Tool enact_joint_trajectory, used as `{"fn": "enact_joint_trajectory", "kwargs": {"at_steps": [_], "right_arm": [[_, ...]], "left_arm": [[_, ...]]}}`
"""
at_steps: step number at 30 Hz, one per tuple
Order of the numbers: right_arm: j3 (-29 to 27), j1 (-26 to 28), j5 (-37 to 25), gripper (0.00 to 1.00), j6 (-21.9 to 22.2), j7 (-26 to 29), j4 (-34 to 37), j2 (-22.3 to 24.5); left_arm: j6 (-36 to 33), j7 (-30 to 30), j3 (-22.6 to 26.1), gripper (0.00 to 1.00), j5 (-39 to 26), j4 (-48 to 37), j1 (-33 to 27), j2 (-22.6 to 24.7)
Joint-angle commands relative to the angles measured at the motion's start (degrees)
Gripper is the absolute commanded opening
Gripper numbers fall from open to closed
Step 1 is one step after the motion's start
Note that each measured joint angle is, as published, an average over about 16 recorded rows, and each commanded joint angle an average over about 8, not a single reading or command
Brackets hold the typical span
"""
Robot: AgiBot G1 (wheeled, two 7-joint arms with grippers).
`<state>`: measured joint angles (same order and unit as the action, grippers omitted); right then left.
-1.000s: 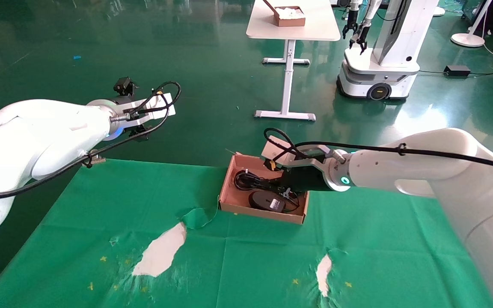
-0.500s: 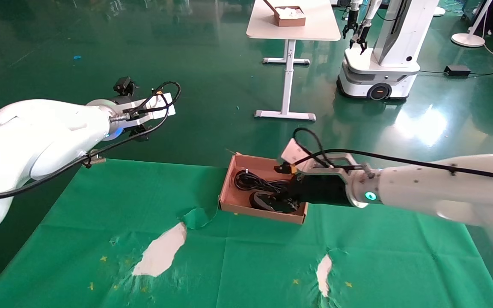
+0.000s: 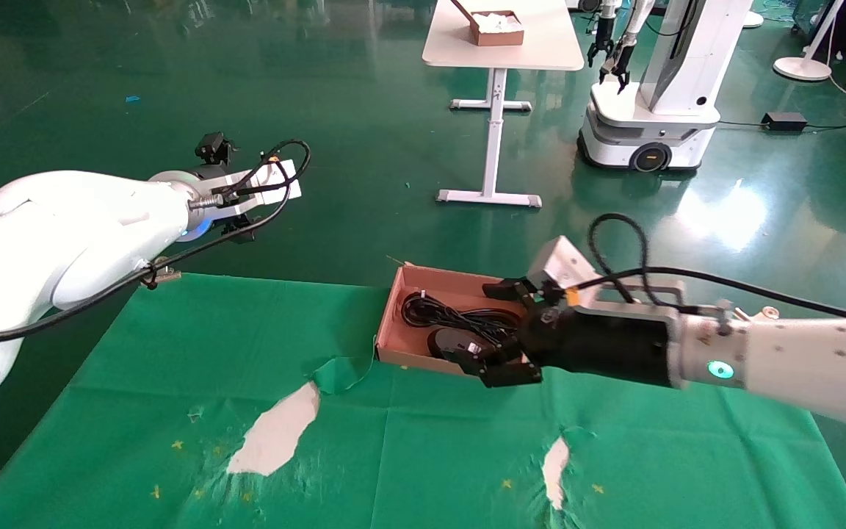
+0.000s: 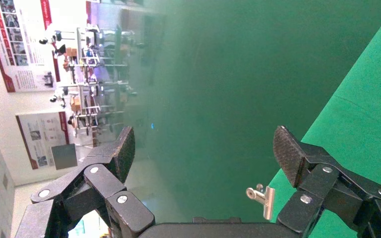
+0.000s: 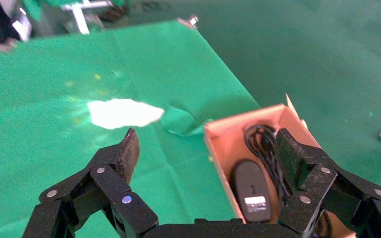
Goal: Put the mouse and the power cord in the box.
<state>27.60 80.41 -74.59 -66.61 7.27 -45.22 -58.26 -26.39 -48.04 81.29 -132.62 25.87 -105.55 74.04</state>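
Note:
The reddish-brown box (image 3: 393,323) sits on the green cloth at the table's far edge. Inside it lies the black mouse (image 3: 456,343), underside up with its white label showing, and beside it the looped black power cord (image 3: 438,312). My right gripper (image 3: 500,334) hovers open at the box's near right corner, holding nothing. In the right wrist view the gripper (image 5: 206,146) is open, one finger over the cloth and the other over the box (image 5: 217,148), with the mouse (image 5: 250,191) and the cord (image 5: 260,141) inside. My left gripper (image 3: 247,191) is parked open, high beyond the table's far left edge (image 4: 204,146).
The green cloth has torn patches showing white (image 3: 276,430) (image 3: 555,463) and a lifted flap (image 3: 335,371) near the box. A metal clip (image 4: 263,196) holds the cloth's edge. Far off stand a white table (image 3: 504,51) and another robot (image 3: 651,95).
My right gripper has risen out of the box and stands open. The mouse and cord stay in the box. The left arm has not moved.

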Motion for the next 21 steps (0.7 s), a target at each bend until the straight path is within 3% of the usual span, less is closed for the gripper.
{"fn": "enact_joint_trajectory", "kwargs": {"at_steps": [1, 21], "right_arm": [[-0.7, -1.2, 2.1, 1.00, -1.2, 0.2, -1.8, 1.5], [-7.9, -12.9, 22.3, 1.00, -13.0, 2.4, -19.3, 15.9]], "left_arm": [[-0.1, 0.1, -0.2, 1.00, 0.2, 0.1, 0.1, -0.1], [-20.1, 12.6, -22.1, 1.00, 30.7, 16.2, 14.9, -13.2]]}}
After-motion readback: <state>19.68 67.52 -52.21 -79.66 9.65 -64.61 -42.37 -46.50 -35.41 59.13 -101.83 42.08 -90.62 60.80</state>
